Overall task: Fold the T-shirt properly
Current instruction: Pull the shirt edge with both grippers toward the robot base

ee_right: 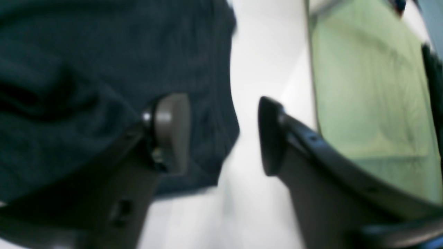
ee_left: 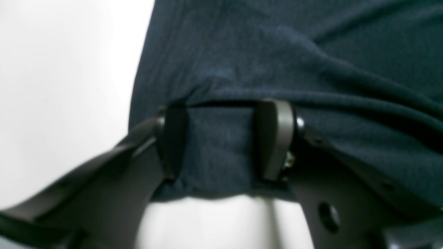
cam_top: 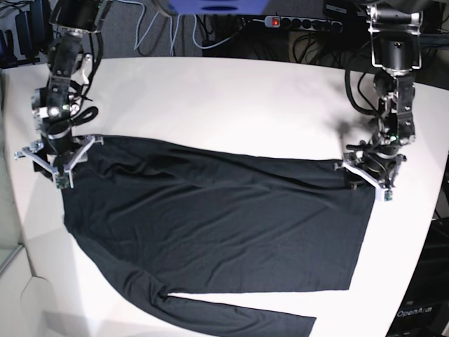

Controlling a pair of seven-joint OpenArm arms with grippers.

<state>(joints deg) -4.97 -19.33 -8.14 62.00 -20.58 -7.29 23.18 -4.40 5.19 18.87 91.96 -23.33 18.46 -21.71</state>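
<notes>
White tabletop carries the black T-shirt spread flat, one long sleeve trailing along the near edge. Left gripper stands at a shirt corner, fingers apart with cloth between them. Right gripper straddles the opposite edge, fingers parted, gripping nothing.
</notes>
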